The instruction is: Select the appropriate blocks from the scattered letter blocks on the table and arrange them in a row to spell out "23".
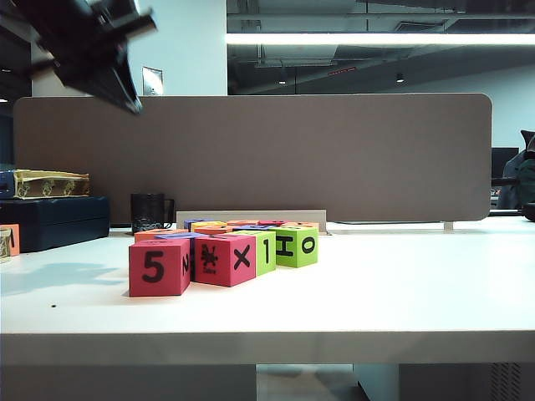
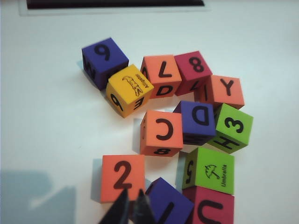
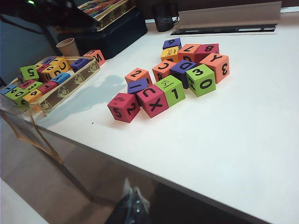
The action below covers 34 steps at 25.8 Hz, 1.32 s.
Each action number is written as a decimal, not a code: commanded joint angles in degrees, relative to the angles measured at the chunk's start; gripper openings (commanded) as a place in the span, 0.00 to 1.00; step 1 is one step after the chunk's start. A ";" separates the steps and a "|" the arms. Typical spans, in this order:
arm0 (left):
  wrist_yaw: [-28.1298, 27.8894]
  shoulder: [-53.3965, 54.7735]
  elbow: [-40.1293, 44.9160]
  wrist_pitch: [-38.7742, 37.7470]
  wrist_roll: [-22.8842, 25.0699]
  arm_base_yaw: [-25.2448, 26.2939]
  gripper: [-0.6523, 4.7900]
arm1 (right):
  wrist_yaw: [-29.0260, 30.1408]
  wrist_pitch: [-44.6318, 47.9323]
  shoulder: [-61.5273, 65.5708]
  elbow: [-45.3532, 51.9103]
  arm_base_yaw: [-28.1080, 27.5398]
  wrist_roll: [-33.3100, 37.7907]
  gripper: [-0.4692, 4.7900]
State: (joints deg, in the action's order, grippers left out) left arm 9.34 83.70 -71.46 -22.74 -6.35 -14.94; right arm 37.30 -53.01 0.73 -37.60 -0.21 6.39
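Left end effector [image 2: 133, 207] hangs high over the block cluster, fingers together, nothing held. In the exterior view it is the dark shape at upper left [image 1: 92, 46], well above the surface [image 1: 376, 292].

Orange block with top face "2" [image 2: 123, 178] sits just beyond the left fingertips, nearly under them. It looks like the first pick, which would explain the hover there. Lime green block with top face "3" [image 2: 232, 127] lies further out and to the side, at the cluster's edge, touching a purple "D" block [image 2: 198, 120] and just beside an orange "Y" block [image 2: 225, 91].

The "2" block touches a purple block [image 2: 166, 201] at one corner, with an orange "C" block [image 2: 161, 132] just beyond it. Fingers must part before descending; the side away from the cluster is free, so a grasp looks feasible.

Right end effector [image 3: 132, 205] is together and empty, parked off the surface's near edge, well apart from all blocks, likely kept clear of the left arm. From there the "2" [image 3: 138, 74] and "3" [image 3: 201, 79] blocks lie far ahead. Row not started.
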 commanded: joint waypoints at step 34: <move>-4.11 22.34 -3.96 9.84 0.33 -0.11 0.77 | 4.79 13.40 -0.52 -0.13 -0.02 -0.66 0.09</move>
State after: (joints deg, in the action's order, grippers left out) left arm 5.32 105.73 -75.18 -13.47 -6.02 -15.05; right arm 42.06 -40.47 0.75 -37.58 -0.21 5.93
